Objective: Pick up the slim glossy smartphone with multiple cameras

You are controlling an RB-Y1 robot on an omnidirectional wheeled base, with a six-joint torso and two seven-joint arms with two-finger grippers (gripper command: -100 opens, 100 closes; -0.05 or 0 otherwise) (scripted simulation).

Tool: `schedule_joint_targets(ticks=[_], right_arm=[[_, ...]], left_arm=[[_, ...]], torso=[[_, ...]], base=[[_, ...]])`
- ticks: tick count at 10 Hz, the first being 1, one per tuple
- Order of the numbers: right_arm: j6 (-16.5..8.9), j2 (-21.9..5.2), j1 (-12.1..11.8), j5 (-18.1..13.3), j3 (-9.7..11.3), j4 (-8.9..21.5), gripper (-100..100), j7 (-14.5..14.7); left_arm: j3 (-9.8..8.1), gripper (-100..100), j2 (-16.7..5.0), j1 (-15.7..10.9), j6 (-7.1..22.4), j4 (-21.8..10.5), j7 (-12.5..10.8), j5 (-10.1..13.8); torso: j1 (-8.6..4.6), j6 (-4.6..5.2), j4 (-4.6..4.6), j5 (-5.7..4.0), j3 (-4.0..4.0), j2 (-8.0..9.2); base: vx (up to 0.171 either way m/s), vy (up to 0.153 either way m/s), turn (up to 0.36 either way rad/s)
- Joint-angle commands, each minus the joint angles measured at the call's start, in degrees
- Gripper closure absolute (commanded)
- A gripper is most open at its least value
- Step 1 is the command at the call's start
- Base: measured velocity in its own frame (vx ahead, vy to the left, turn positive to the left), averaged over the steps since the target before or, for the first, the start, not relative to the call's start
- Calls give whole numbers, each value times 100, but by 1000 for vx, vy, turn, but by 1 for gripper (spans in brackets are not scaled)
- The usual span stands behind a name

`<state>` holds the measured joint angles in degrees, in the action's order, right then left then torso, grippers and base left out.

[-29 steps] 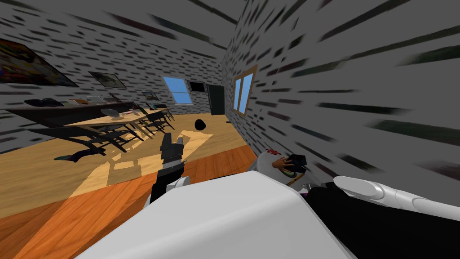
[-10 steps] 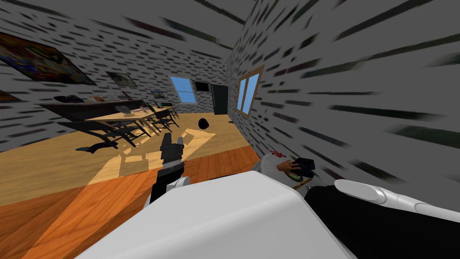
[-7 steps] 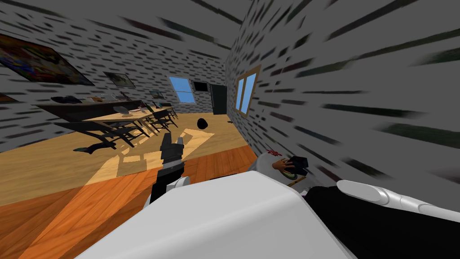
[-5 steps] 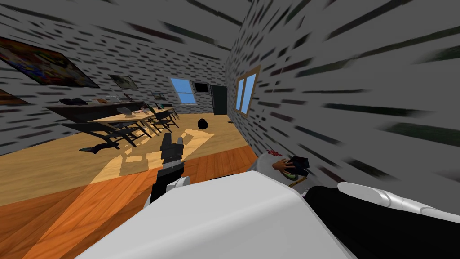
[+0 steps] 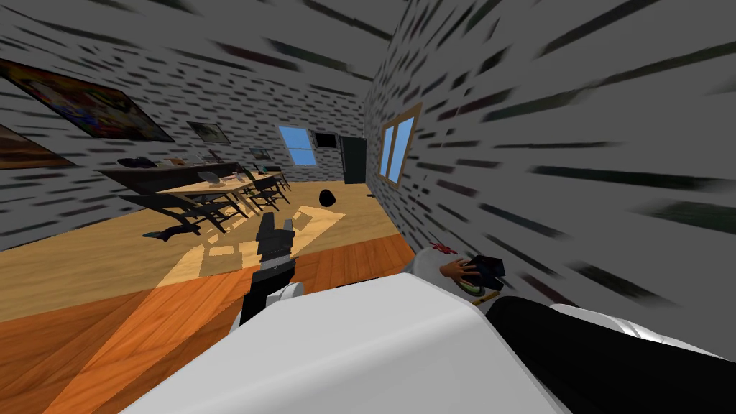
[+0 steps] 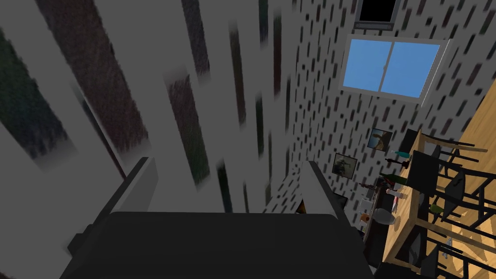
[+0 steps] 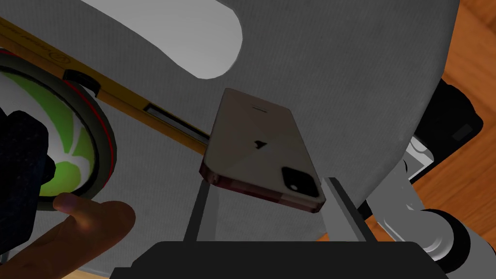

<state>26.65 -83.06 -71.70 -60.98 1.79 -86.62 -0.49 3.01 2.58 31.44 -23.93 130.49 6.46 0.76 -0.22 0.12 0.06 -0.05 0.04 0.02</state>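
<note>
While right fingers [image 7: 343,208] clamp the smartphone [image 7: 256,145] between them, left fingers [image 6: 143,184] stand apart.

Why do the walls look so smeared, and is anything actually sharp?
Head view: the wide lens stretches the brick wall into streaks toward the corners, and sunlight brightens a floor patch; right wrist view: the smartphone looks crisp.

— Hidden by the smartphone [image 7: 259,150]?
— A stretch of yellow level [image 7: 116,92], plus one fingertip of the right gripper [image 7: 269,189].
— Cut off at the edge?
— A green-and-white disc [image 7: 72,145]; a brown finger-like shape [image 7: 77,227].
— On the far table [image 5: 194,188]?
— Too small to tell.
</note>
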Motion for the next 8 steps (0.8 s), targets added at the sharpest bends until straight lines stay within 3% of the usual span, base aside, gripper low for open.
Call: schedule_joint_targets(ticks=[1, 4, 5, 6, 8], right_arm=[[0, 0, 0, 0, 0, 0, 100, 0], [9, -5, -2, -7, 4, -4, 100, 11], [9, -6, -2, -8, 4, -5, 0, 13], [77, -126, -84, 49, -176, -40, 100, -28], [190, -303, -178, 112, -386, -98, 100, -86]], left_arm=[[0, 0, 0, 0, 0, 0, 0, 0], [0, 0, 0, 0, 0, 0, 0, 0], [0, 0, 0, 0, 0, 0, 0, 0], [0, 0, 0, 0, 0, 0, 0, 0], [0, 0, 0, 0, 0, 0, 0, 0]], torso=[[0, 0, 0, 0, 0, 0], [-11, 4, 3, -2, 3, 2], [-11, 5, 4, -2, 3, 3], [-11, 6, 4, -2, 4, 4], [-8, 12, 6, 1, 12, 18]], base=[[-1, 5, -1], [0, 0, 0], [0, 0, 0], [-20, -1, -76], [-44, 3, -118]])
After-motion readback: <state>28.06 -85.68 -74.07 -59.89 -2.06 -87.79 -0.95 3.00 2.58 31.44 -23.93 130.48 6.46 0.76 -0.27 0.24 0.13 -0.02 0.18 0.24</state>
